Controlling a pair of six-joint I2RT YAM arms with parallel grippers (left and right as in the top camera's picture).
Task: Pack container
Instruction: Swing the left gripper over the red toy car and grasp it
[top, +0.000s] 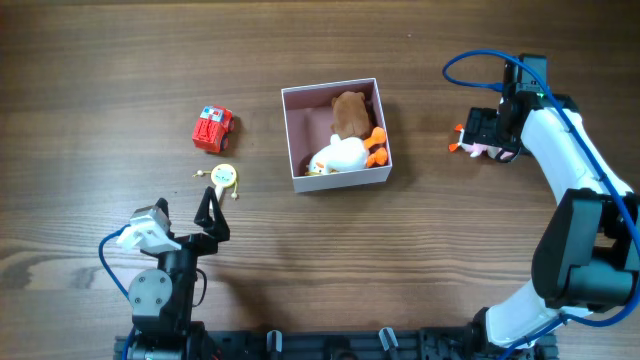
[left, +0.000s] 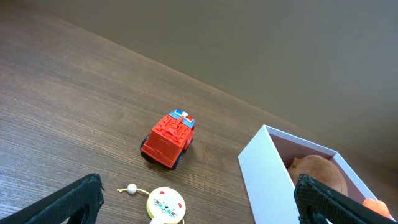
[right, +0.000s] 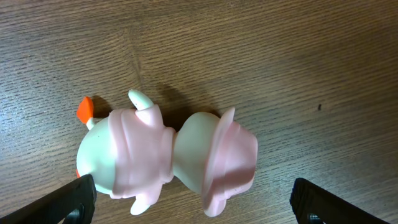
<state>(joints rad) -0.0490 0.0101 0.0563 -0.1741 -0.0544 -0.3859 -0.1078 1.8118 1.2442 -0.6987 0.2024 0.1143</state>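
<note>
The container (top: 338, 181) is found on the wood-grain counter (top: 400, 270), slightly right of centre in the overhead view, standing flat with its opening upward. It is recorded as a square, shallow, open-top box with white outer walls and a dusty pink interior; in the left wrist view one white corner wall (left: 267, 177) and the pink inner face are seen. Two soft toys are noted inside it: a brown plush (top: 349, 111) against the far wall and a white figure with orange parts (top: 340, 155) against the near wall, the two touching. To the left of the container, well apart from it, a red toy truck (top: 212, 129) is noted on the counter, and nearer the front a round yellow disc with a cat face (top: 224, 177), a small bead on a cord beside it. The left hand (left: 198, 202) is held near the front edge, its fingers spread wide with nothing between them. The right hand (top: 487, 135) is positioned to the right of the container, over a pink and pale green toy figure (right: 165, 158) lying on its side; its fingers are spread wide on either side of the figure, with no contact visible.
</note>
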